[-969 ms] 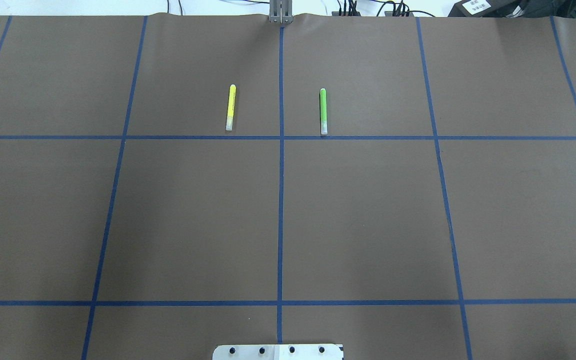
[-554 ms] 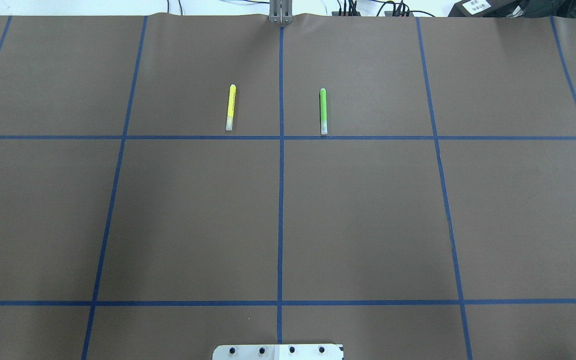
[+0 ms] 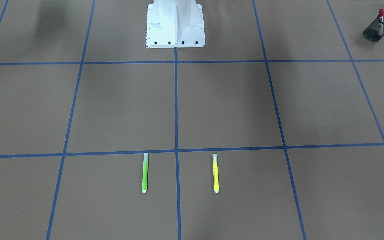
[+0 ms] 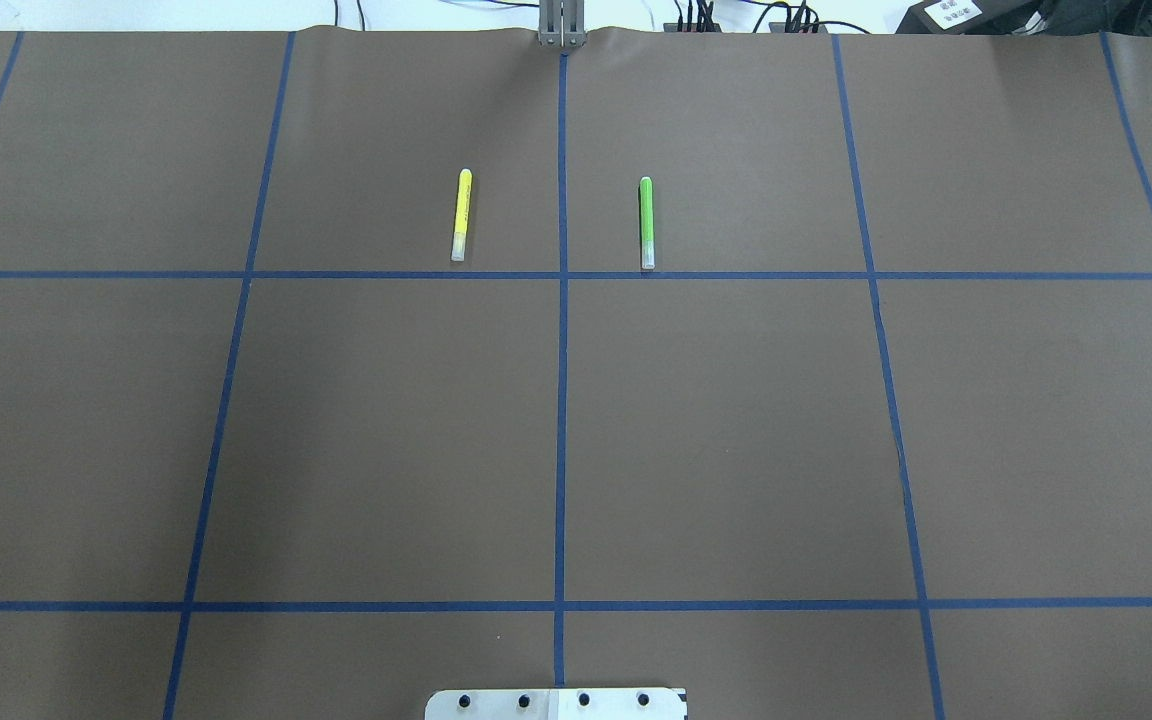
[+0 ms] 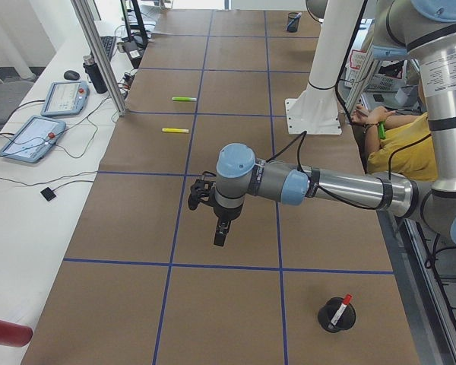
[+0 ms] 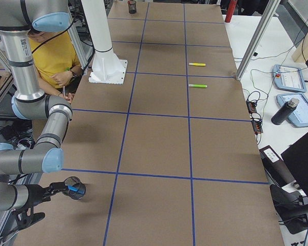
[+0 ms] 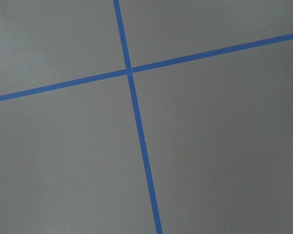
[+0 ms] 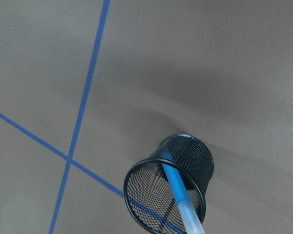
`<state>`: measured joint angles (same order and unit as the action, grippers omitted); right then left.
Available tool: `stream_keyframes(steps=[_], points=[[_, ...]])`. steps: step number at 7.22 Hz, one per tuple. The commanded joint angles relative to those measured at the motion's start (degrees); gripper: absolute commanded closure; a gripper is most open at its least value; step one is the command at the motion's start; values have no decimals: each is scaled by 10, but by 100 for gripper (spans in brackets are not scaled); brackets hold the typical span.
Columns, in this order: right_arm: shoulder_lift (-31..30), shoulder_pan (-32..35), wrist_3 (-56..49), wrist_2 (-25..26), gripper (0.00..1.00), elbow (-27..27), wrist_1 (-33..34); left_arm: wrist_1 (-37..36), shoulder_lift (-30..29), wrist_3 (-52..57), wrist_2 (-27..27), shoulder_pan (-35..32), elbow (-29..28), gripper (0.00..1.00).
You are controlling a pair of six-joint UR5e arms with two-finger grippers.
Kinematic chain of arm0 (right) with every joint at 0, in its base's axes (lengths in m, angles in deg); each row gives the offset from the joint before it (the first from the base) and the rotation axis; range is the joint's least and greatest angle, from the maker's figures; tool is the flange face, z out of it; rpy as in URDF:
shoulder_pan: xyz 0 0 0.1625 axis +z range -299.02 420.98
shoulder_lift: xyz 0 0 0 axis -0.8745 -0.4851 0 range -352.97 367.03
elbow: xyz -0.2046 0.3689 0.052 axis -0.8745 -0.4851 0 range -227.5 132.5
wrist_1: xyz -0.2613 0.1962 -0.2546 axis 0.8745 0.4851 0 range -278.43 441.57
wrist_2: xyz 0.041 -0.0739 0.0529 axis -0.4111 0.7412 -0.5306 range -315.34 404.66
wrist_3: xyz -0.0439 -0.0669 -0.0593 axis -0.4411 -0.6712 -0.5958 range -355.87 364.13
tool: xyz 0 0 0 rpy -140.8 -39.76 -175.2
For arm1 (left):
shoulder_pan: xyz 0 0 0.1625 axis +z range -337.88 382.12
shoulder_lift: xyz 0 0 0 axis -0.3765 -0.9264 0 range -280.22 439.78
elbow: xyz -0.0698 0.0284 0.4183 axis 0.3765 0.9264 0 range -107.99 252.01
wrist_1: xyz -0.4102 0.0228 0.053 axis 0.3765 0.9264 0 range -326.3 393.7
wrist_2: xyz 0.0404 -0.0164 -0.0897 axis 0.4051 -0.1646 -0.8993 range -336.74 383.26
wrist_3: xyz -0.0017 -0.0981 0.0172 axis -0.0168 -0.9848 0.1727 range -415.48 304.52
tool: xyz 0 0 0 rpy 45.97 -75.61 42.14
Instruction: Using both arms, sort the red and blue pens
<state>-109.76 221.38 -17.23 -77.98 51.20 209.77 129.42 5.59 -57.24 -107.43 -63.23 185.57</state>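
The red pen point(image 3: 381, 20) stands tilted in a black mesh cup point(image 3: 372, 34) at the table's corner; it also shows in the exterior left view as the red pen point(image 5: 340, 309). The blue pen point(image 8: 177, 190) leans inside a second mesh cup point(image 8: 198, 156), and shows too as the blue pen point(image 6: 77, 190). My left gripper point(image 5: 221, 234) hangs over bare table away from the red pen's cup; it is open. My right gripper point(image 6: 59, 189) sits just beside the blue pen's cup; it is open too.
A yellow marker point(image 4: 460, 215) and a lime-green marker point(image 4: 646, 222) lie parallel on either side of the centre tape line. The white robot base point(image 3: 175, 25) stands at the table's edge. A person in a yellow shirt point(image 6: 54, 56) sits behind the base.
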Motion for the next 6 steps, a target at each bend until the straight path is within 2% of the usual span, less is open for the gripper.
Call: stream_keyframes(steps=[1,3,6], points=[[3,-100,5,-69,0,1,-61,-1,-1,0,0,0,-2,0],[5,-185,28,-135,0,-1,-107,-4,0,0,0,0,-4,0],[6,-318,108,-203,0,-1,-241,-4,7,1,0,1,-13,0]])
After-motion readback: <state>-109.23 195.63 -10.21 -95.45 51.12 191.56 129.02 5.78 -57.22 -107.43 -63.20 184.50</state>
